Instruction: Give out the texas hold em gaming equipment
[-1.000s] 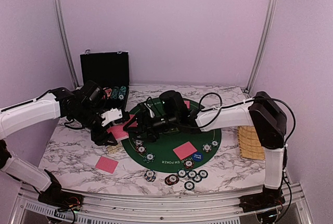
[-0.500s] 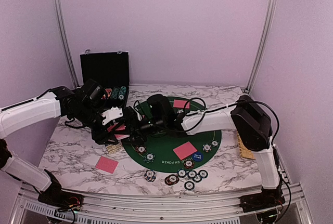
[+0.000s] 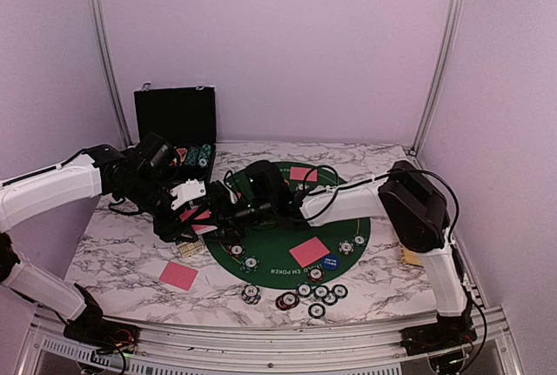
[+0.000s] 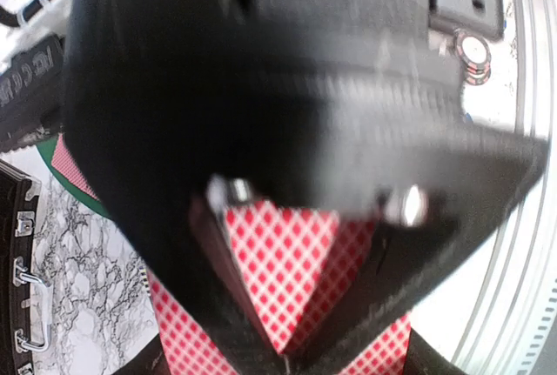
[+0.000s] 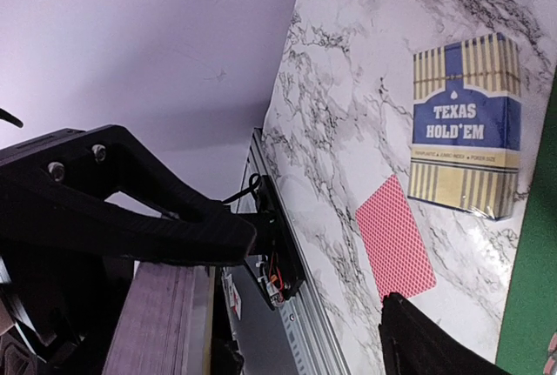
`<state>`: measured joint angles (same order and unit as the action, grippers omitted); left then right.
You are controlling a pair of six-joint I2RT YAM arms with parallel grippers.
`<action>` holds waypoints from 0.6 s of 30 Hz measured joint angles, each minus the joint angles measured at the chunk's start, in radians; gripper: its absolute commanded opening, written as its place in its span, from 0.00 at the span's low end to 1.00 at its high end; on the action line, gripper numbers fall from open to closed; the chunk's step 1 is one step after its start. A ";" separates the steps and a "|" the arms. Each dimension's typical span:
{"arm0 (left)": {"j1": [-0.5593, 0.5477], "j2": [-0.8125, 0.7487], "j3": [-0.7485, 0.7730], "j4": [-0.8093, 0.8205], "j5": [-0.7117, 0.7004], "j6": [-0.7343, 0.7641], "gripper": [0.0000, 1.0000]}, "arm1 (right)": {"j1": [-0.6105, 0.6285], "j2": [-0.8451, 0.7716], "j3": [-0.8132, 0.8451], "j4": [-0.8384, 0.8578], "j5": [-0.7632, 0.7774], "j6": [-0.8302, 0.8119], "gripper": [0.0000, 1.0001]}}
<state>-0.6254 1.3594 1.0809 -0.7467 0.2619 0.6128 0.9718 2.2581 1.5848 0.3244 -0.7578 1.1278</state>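
We pinch the red cards [image 4: 291,262] in our left gripper [image 4: 283,359] just off the left edge of the green mat [image 3: 265,262]. Our right gripper [image 3: 219,210] gapes beside them. Grabbing off-centre could scatter them.

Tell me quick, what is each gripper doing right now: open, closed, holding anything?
Left gripper: jaws closed on red-backed playing cards.
Right gripper: jaws open, nothing between them.

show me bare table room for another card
Bare marble left of the lone red card, and between the chip cluster and the right arm's base. Crowded at the mat's left edge, where left gripper and right gripper meet.
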 measured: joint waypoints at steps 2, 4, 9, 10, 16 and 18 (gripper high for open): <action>0.000 0.002 0.000 -0.002 -0.002 0.000 0.00 | -0.011 -0.003 -0.016 0.010 -0.005 0.001 0.73; 0.000 0.005 0.000 0.000 -0.001 0.000 0.00 | -0.015 -0.016 -0.029 0.016 -0.004 -0.001 0.69; -0.002 0.005 0.000 -0.002 -0.001 0.000 0.00 | -0.026 -0.051 -0.068 0.018 -0.005 -0.005 0.63; -0.002 0.005 0.000 -0.003 -0.001 0.000 0.00 | -0.028 -0.056 -0.073 0.018 -0.005 -0.007 0.62; -0.002 0.005 0.000 -0.003 -0.001 0.000 0.00 | -0.042 -0.095 -0.109 0.014 -0.004 -0.021 0.54; -0.002 0.005 0.000 -0.003 -0.001 -0.001 0.00 | -0.046 -0.106 -0.118 0.011 -0.004 -0.023 0.54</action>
<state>-0.6277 1.3647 1.0809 -0.7494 0.2611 0.6121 0.9260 2.1521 1.4666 0.3359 -0.7620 1.1049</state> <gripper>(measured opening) 0.659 0.544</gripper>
